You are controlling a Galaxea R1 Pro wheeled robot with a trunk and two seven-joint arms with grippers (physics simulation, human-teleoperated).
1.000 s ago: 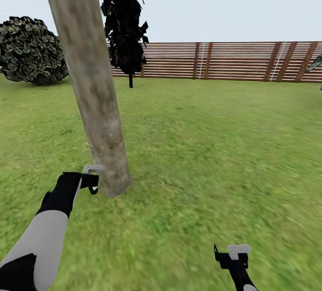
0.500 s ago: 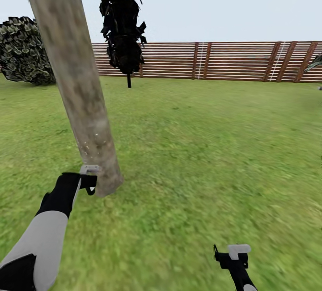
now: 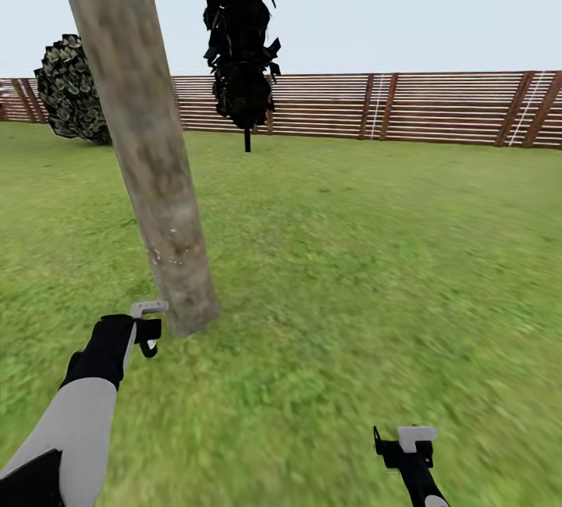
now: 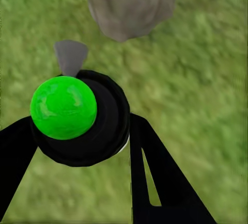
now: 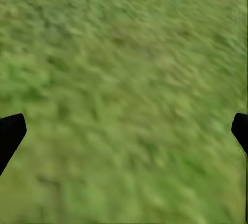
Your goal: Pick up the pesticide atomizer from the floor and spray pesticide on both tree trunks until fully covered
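While my left gripper (image 4: 77,131) is clamped around the pesticide atomizer (image 4: 82,118), a dark round body with a bright green top seen from my left wrist, the tree trunk (image 3: 148,148) stands just ahead of it, its base close beyond the nozzle end. From my head, the left gripper (image 3: 144,324) sits low near the grass, just beside the foot of the trunk and not touching it. A few tiny white specks of pesticide (image 3: 168,246) show on the lower bark above my gripper; the higher bark looks bare of them, so I judge this trunk only partly covered.

My right gripper (image 3: 410,441) hangs low and well off to the side of the trunk over open lawn (image 3: 375,257); from my right wrist its finger tips (image 5: 10,133) stand wide apart with nothing but grass between them.

To do this step well, I would keep the atomizer's outlet pointed square at the bark, not at the ground, and lift my left arm steadily so the spray climbs the trunk from the speckled patch upward. I should keep a small gap so the bottle does not knock the bark, and work round the trunk's far side as well. A second tree of this kind I cannot pick out; beyond the trunk are a thin black conifer (image 3: 242,39), a bush (image 3: 70,90) and the fence (image 3: 406,105).
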